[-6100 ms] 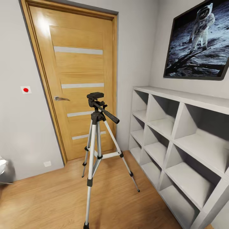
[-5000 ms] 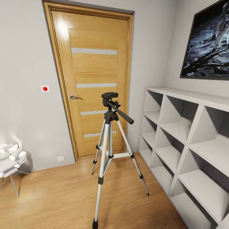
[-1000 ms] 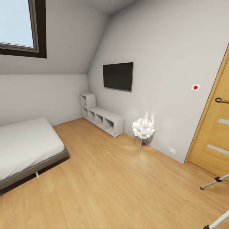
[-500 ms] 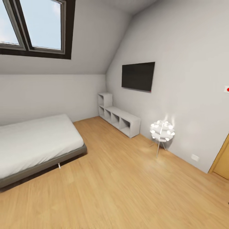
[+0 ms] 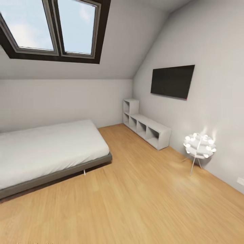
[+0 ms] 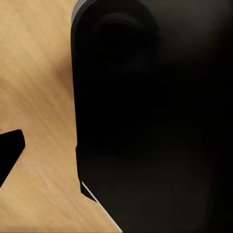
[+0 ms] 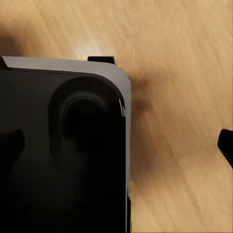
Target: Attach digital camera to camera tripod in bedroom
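- I'm scanning the bedroom: bed (image 5: 44,149) under the skylight (image 5: 54,28), low shelving (image 5: 147,128) just beyond the bed's foot, lamp (image 5: 199,146) nearer.
- Neither camera nor tripod is visible from here.
- Both wrist views face the wood floor (image 6: 34,97); I can't tell the state of the jaws.

Stood in the bedroom (image 5: 142,189); bed (image 5: 47,152) lay at left on the floor (image 5: 135,203), against the far wall (image 5: 64,101); skylight window (image 5: 54,28) sat in the sloped ceiling above the bed; low cube shelf (image 5: 147,128) ran along the right wall (image 5: 217,101), starting near the far corner; television (image 5: 172,81) hung on that wall above the shelf; round lamp (image 5: 199,146) stood nearer than the shelf, just beside the same wall; wall socket (image 5: 240,181) sat low on the wall, nearer than the lamp.
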